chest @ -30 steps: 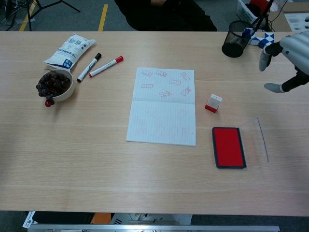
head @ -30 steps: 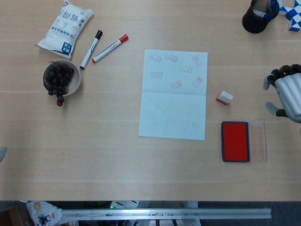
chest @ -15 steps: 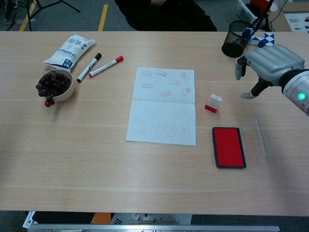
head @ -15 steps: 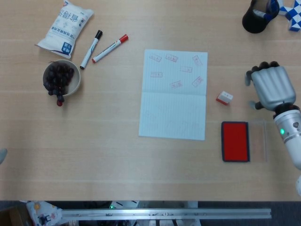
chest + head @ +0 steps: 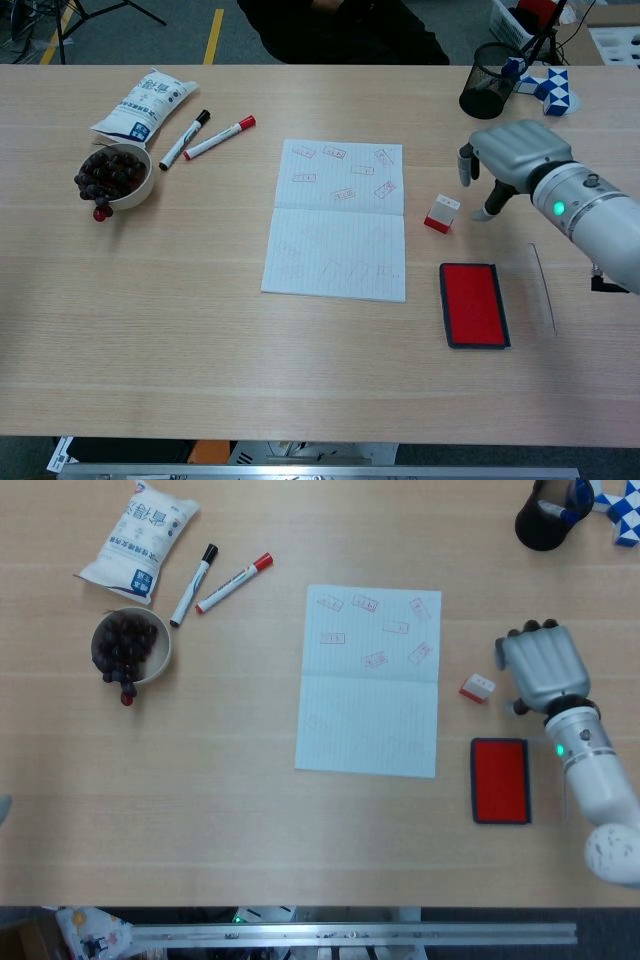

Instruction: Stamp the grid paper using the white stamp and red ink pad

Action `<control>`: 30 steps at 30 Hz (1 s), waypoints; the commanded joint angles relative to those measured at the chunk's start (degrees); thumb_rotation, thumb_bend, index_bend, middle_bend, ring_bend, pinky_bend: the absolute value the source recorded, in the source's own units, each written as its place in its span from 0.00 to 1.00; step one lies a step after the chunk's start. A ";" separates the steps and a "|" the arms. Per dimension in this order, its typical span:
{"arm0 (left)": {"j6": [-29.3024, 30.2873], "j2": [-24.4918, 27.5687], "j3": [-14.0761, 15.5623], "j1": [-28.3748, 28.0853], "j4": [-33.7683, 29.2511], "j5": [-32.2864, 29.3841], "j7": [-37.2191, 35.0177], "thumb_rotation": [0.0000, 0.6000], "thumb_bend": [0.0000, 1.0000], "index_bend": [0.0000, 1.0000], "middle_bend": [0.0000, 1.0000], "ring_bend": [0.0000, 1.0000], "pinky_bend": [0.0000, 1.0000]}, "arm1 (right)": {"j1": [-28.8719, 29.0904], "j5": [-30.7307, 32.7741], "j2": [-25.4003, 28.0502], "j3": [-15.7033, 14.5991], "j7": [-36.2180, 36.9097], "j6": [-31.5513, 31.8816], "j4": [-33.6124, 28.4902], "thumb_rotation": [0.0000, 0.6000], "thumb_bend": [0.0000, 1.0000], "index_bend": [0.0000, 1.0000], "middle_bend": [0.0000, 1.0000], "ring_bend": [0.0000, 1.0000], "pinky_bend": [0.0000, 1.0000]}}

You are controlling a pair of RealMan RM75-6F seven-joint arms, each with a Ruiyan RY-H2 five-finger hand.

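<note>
One hand (image 5: 540,668) is in play, the right, hovering just beside the stamp (image 5: 477,688) with nothing held and its fingers apart and curved downward.

The left hand is out of view but for a fingertip at the head view's left edge. The stamp stands untouched toward the tabletop's right edge, between the right hand and the paper (image 5: 370,680), with the open red pad (image 5: 499,780) nearer the front edge and its clear lid (image 5: 538,290) alongside. The paper lies mid-table and carries several red marks on its upper half; the lower half looks blank or only faintly marked. This looks like the reach before the first grasp. Next the hand should settle over the stamp, pinch its sides, then carry it to the pad and press before going to the paper.
</note>
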 commanded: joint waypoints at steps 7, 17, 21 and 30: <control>0.01 0.21 -0.01 0.07 0.40 -0.21 -0.49 1.00 0.17 0.15 0.12 0.16 0.10 | 1.29 1.54 -1.73 -1.22 0.50 0.49 1.87 1.00 0.11 0.49 0.42 0.27 0.29; 0.18 0.10 -0.20 -0.03 0.75 -0.07 -0.78 1.00 0.17 0.15 0.12 0.16 0.10 | 3.12 2.98 -3.90 -1.58 1.00 -0.44 4.96 1.00 0.11 0.49 0.42 0.27 0.29; 0.27 0.20 -0.27 0.03 0.75 -0.28 -0.94 1.00 0.17 0.15 0.12 0.16 0.10 | 3.98 3.51 -5.06 -1.73 0.88 -0.90 5.93 1.00 0.12 0.49 0.42 0.27 0.29; 0.58 0.29 -0.35 0.31 1.38 -0.75 -1.78 1.00 0.17 0.15 0.12 0.16 0.10 | 5.32 3.61 -6.11 -2.54 0.27 -0.59 5.25 1.00 0.14 0.49 0.42 0.27 0.29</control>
